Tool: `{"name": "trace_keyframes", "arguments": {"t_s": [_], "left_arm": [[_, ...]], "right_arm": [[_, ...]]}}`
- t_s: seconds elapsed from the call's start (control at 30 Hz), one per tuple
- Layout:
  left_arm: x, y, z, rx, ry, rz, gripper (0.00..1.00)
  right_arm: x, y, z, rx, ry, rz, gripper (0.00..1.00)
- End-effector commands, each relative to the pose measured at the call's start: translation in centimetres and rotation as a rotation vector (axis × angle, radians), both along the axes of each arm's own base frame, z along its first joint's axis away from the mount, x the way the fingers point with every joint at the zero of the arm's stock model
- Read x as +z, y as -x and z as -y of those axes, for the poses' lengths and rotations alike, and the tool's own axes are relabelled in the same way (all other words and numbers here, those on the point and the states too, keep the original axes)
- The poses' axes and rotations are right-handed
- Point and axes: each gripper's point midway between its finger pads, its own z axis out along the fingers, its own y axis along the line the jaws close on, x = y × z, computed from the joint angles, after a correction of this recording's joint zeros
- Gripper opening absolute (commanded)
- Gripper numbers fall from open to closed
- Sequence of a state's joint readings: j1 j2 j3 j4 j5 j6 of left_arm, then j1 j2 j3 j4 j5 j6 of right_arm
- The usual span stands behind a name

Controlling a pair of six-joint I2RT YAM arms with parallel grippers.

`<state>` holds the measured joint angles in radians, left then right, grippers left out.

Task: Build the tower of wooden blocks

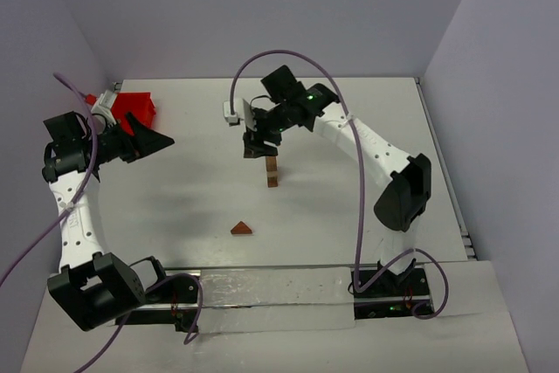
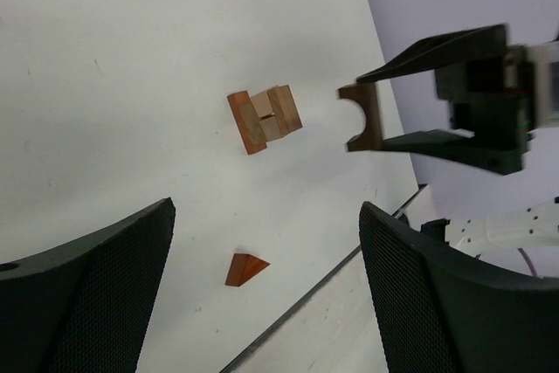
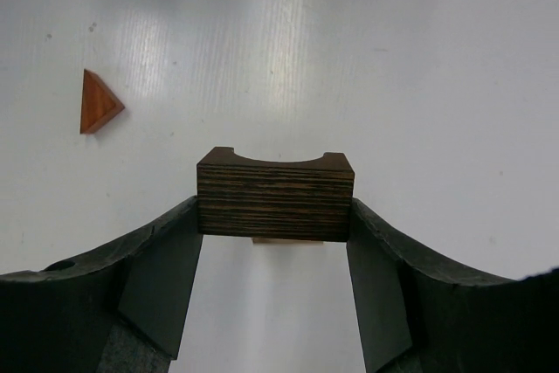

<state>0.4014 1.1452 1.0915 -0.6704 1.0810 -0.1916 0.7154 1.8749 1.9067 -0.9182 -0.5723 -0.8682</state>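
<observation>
The wood block tower (image 1: 272,172) stands mid-table as a short stack, tan blocks on a reddish-brown base (image 2: 265,117). My right gripper (image 1: 256,148) is shut on a dark brown arch block (image 3: 275,194), its curved notch facing away from the wrist camera. The arch block (image 2: 362,117) hangs just above the tower with a gap between them. A sliver of the tower's tan top (image 3: 288,240) shows under it. A reddish triangular wedge (image 1: 242,229) lies on the table nearer the bases. My left gripper (image 2: 266,303) is open and empty, off to the left above the table.
A red plastic tray (image 1: 140,109) sits at the back left, close behind the left gripper (image 1: 148,141). The wedge (image 3: 99,102) lies well apart from the tower. Grey walls close in the table at the back and both sides.
</observation>
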Motion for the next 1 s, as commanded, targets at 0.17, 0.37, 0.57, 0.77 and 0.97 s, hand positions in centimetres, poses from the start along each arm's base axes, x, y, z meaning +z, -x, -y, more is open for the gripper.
{"name": "trace_keyframes", "arguments": {"t_s": [0.17, 0.37, 0.57, 0.77, 0.97], "left_arm": [[2.2, -1.6, 0.8, -0.072, -0.140, 0.106, 0.90], [2.3, -2.0, 1.1, -0.090, -0.136, 0.102, 0.89], [2.0, -2.2, 1.1, -0.090, -0.156, 0.095, 0.89], [2.1, -2.0, 1.4, -0.109, -0.142, 0.099, 0.89], [2.1, -1.9, 1.5, -0.120, -0.138, 0.101, 0.89]], "right_arm": [[-1.3, 0.2, 5.5, -0.041, 0.077, -0.108, 0.17], [-2.9, -0.3, 6.2, -0.044, 0.092, -0.087, 0.16], [-5.1, -1.0, 6.4, -0.041, 0.147, -0.097, 0.15], [-6.5, -2.2, 6.4, -0.048, 0.189, -0.099, 0.15], [-6.7, -3.0, 6.0, -0.049, 0.194, -0.105, 0.16]]}}
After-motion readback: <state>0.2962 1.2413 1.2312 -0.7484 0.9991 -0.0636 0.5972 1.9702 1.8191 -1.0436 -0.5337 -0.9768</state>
